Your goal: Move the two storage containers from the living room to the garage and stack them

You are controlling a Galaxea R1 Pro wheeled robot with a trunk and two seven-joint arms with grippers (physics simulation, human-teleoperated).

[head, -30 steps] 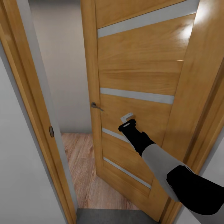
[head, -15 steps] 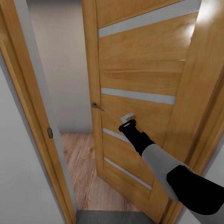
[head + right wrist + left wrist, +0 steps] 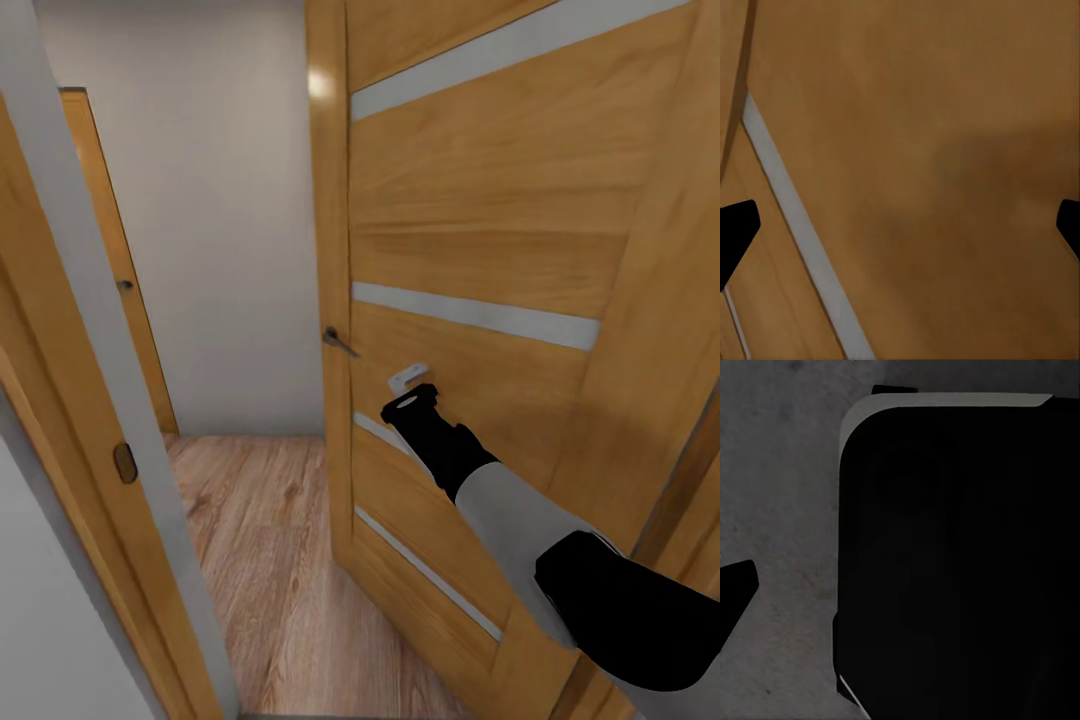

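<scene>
The two storage containers are out of view. My right arm reaches forward at chest height, and its right gripper (image 3: 409, 379) is held in front of the face of a honey-coloured wooden door (image 3: 480, 220), just right of the door's lever handle (image 3: 338, 342). In the right wrist view, the right gripper (image 3: 900, 225) is open with nothing between its black fingertips (image 3: 735, 232), and the door panel lies close ahead. My left gripper (image 3: 900, 585) hangs over dark grey concrete floor (image 3: 780, 472), beside my black body; one fingertip (image 3: 733, 592) shows at the edge, spread wide.
The door stands partly swung inward. Past it, light wood plank floor (image 3: 260, 540) runs to a plain white wall (image 3: 220, 250). The door frame (image 3: 90, 400) with its strike plate (image 3: 125, 462) is close on the left. A second wooden door edge (image 3: 115, 260) stands farther back.
The door has swung further open and the view has moved forward. More plank floor and a farther door edge now show. My right arm holds the same pose in front of the door.
</scene>
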